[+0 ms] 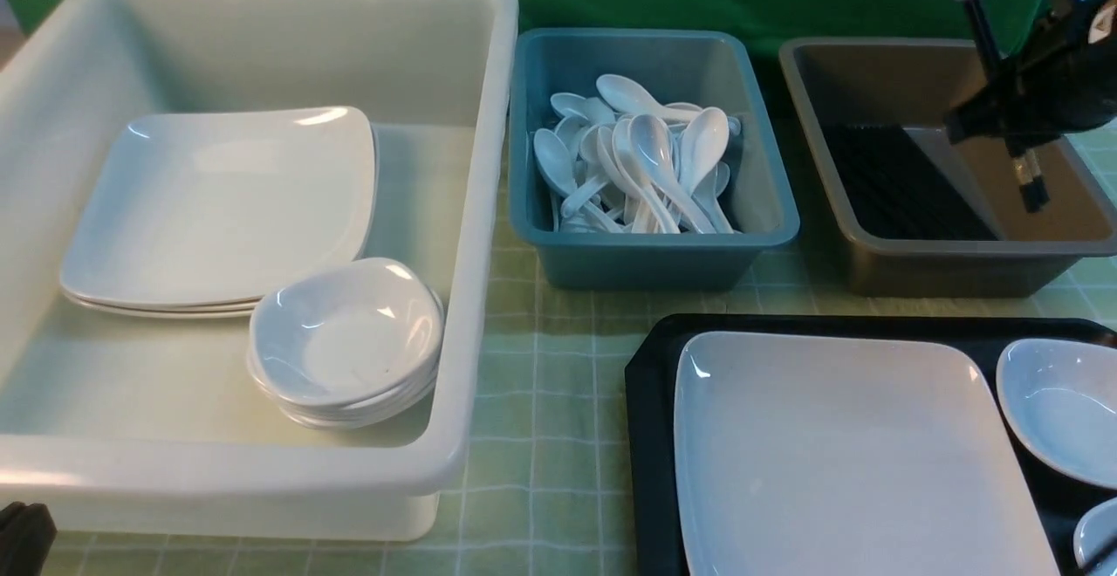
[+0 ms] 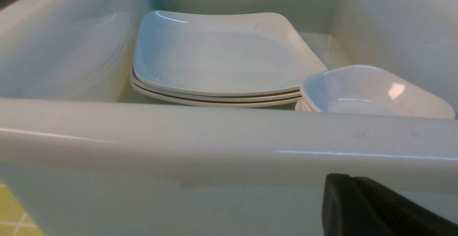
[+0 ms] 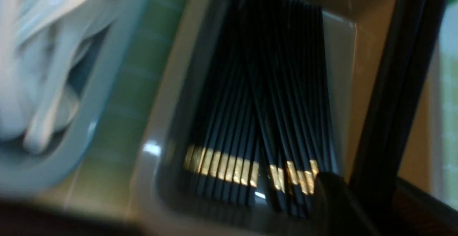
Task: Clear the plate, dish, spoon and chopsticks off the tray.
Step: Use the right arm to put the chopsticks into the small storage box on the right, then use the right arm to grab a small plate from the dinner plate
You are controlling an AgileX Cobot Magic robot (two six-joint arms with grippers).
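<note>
The black tray [image 1: 650,401] lies at the front right. On it are the large white square plate [image 1: 838,454], a small white dish [image 1: 1060,401] and, cut off at the frame's edge, the spoon [image 1: 1099,537]. My right gripper [image 1: 1012,126] is shut on the black chopsticks [image 1: 1032,185] and holds them steeply tilted above the brown tub [image 1: 881,266]. In the right wrist view the held chopsticks [image 3: 393,85] pass between my gripper's [image 3: 357,200] fingers. My left gripper [image 1: 22,537] sits low at the front left, shut and empty, just outside the white tub's wall [image 2: 343,196].
A big white tub [image 1: 471,236] holds stacked square plates [image 1: 218,209] and stacked small dishes [image 1: 345,340]. A teal bin [image 1: 650,262] holds several white spoons. The brown tub holds several black chopsticks with gold bands [image 3: 250,96]. A green checked cloth covers the table.
</note>
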